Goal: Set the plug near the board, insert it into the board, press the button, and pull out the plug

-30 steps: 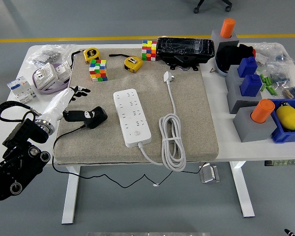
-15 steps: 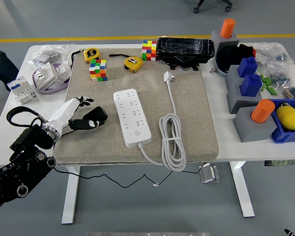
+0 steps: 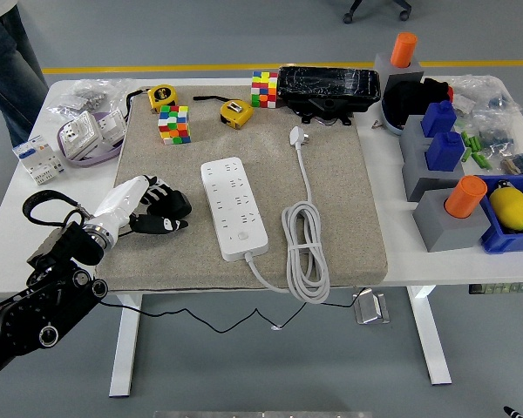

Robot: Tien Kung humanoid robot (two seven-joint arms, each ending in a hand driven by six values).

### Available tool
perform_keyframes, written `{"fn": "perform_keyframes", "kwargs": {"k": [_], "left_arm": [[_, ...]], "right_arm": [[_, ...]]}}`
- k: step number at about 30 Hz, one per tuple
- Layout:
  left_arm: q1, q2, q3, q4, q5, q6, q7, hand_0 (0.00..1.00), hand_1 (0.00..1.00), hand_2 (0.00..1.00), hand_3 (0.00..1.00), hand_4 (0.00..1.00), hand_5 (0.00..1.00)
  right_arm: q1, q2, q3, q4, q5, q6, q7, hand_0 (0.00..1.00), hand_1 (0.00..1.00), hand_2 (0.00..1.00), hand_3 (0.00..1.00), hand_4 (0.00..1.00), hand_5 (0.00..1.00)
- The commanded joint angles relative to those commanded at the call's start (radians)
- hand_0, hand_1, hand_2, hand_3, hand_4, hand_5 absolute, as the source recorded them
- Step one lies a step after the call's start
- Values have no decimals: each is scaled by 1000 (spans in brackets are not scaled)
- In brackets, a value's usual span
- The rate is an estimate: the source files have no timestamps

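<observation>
A black plug lies on the beige mat, left of the white power strip. From its left end a thin black cord runs off the table's front edge. My left hand comes in from the lower left. Its black fingers curl over the top of the plug, with the thumb at its near side. The strip lies lengthwise with its button near the front end. The right arm is out of view.
The strip's own white cable lies coiled to its right, ending in a white plug. Two Rubik's cubes, tape measures and a black box line the back. Grey blocks and bins fill the right. A person's legs stand at top left.
My left hand has moved right and forward from beside the plug onto it, and its fingers have closed over it. A person has stepped into view at the top left.
</observation>
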Motion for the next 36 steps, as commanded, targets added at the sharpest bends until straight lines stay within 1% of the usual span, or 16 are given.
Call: {"fn": "perform_keyframes", "kwargs": {"k": [4,5,10,11,12,16,17,20,26,28,29,36], "left_arm": [[-10,-2,14,13,-9,12,-8,437,425,540,551,940,147],[-11,-2,15,15,-12,14,-11,390,383,518,551,861,23],[-10,-1,15,12,-29,29,-35,390,383,518,551,861,23],[-10,-1,14,11,-29,30,-36,384,378,518,554,832,2],[-10,0,12,7,-29,32,-39,384,378,518,554,832,2],[-12,3,13,-8,-30,33,-45,384,378,518,554,832,2],[-13,5,13,-12,-32,33,-47,386,380,518,553,811,2],[-21,9,18,-21,-43,29,-55,386,380,518,553,811,2],[-48,16,41,-30,-96,-4,-95,389,381,516,550,801,2],[-60,16,51,-31,-119,-25,-103,389,381,516,550,801,2],[-66,16,55,-32,-127,-35,-106,398,386,515,549,786,2],[-113,11,96,-17,-155,-92,-113,409,388,513,546,777,2]], "right_arm": [[-1,-1,0,0,0,0,0,600,625,622,546,927,478],[-1,-1,0,0,0,0,0,600,624,621,546,927,478],[-3,-1,0,0,-1,-1,1,600,624,621,546,927,478],[-4,0,1,0,-2,-1,1,600,624,621,546,927,478],[-3,-1,1,1,-2,-1,2,600,624,621,546,927,478],[-3,0,3,1,-2,-1,2,600,624,621,546,927,478],[-3,0,3,1,-3,-1,2,601,625,621,546,927,478],[-3,0,4,1,-2,-1,2,601,625,621,546,927,478],[-3,0,1,2,0,-1,2,600,625,621,546,928,479],[-3,0,0,2,0,-1,2,600,625,621,546,928,479],[-3,0,-1,2,1,-1,2,600,624,621,546,928,480],[-2,0,-1,1,3,-1,1,600,625,621,546,929,481]]}}
